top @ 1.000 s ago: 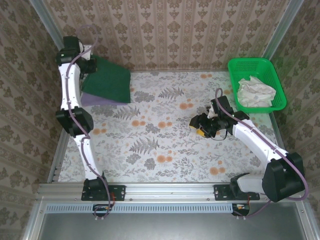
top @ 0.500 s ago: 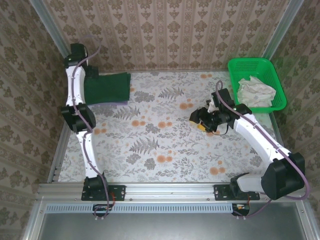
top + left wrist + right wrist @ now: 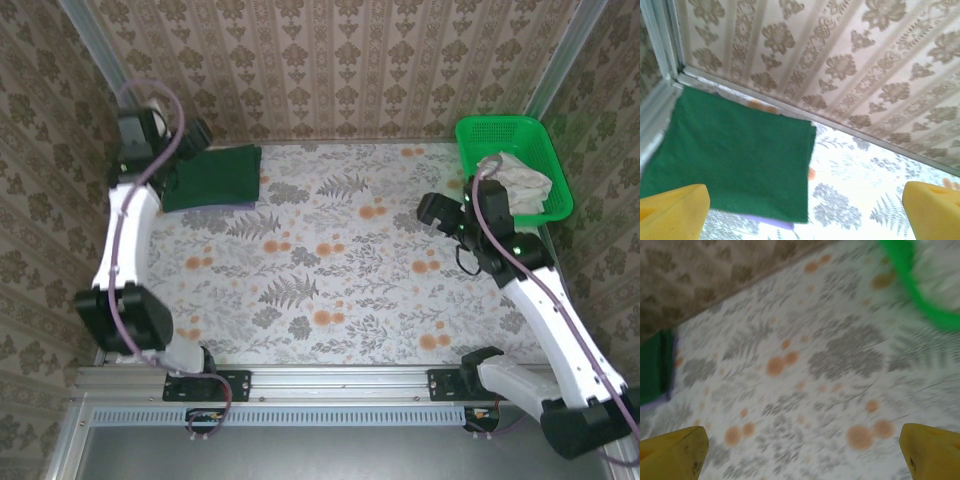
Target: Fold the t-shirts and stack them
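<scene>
The dark green t-shirt [image 3: 215,176] lies folded flat at the table's far left corner. It rests on the folded lilac t-shirt, of which a thin edge [image 3: 767,220] shows along the near side. My left gripper [image 3: 192,137] hovers above the stack's far left end, raised off the cloth. In the left wrist view it [image 3: 804,210] is open, with nothing between its yellow fingertips [image 3: 675,210]. My right gripper [image 3: 432,212] hangs over the table's right half, left of the basket. It [image 3: 802,450] stands open and empty above bare tablecloth. The green t-shirt [image 3: 652,367] appears far off at the left of that view.
A bright green mesh basket [image 3: 545,150] at the far right corner holds crumpled white cloth [image 3: 520,185]; its rim [image 3: 910,275] is close in the right wrist view. Wallpapered walls enclose the table on three sides. Flowered tablecloth [image 3: 320,270] spans the middle.
My left gripper opened, let go of the green t-shirt and rose off it; the shirt settled flat on the lilac one. My right arm swung right toward the basket and its jaws widened.
</scene>
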Controlling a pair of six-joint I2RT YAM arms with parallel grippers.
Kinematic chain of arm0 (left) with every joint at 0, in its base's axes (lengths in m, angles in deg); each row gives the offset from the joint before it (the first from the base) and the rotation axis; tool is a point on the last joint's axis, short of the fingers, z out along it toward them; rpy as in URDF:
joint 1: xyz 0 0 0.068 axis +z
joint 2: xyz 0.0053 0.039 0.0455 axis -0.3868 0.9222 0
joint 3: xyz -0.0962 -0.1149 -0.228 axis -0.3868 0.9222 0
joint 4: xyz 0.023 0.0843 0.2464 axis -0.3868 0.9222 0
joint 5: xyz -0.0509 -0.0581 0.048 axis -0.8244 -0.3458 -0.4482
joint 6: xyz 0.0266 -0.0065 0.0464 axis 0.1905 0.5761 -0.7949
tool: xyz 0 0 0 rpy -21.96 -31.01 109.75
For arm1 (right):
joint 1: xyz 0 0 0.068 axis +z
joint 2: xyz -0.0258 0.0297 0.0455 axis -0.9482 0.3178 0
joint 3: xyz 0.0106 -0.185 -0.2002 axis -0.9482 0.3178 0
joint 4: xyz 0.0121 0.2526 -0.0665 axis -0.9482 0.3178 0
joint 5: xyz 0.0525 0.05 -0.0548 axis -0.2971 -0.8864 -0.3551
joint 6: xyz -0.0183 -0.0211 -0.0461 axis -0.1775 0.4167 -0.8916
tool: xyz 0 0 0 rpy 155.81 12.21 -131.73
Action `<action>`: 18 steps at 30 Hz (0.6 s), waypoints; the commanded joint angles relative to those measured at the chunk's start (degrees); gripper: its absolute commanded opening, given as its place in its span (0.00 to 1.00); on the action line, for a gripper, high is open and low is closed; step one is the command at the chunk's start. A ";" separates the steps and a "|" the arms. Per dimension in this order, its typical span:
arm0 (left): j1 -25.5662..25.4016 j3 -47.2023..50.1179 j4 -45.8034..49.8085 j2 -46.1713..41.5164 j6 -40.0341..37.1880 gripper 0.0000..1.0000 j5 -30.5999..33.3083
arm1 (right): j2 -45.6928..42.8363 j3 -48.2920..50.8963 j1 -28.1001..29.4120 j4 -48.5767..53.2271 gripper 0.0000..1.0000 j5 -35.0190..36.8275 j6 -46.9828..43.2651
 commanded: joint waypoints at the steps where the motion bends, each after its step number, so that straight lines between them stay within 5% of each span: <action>1: -1.72 17.72 -14.36 -7.12 7.69 1.00 3.97 | -2.40 5.68 -0.57 -4.88 0.99 16.18 -3.89; 5: -1.67 34.32 -15.06 -18.41 4.82 1.00 13.41 | -2.30 9.49 -0.85 -8.63 1.00 21.62 -6.20; 10: -0.47 47.68 -16.60 -30.02 -1.28 1.00 23.19 | -1.15 16.03 -1.09 -20.82 1.00 17.84 -15.28; 18: 7.10 56.74 -22.82 -29.70 -9.61 1.00 21.33 | 6.57 25.31 -3.58 -41.56 1.00 10.32 -29.90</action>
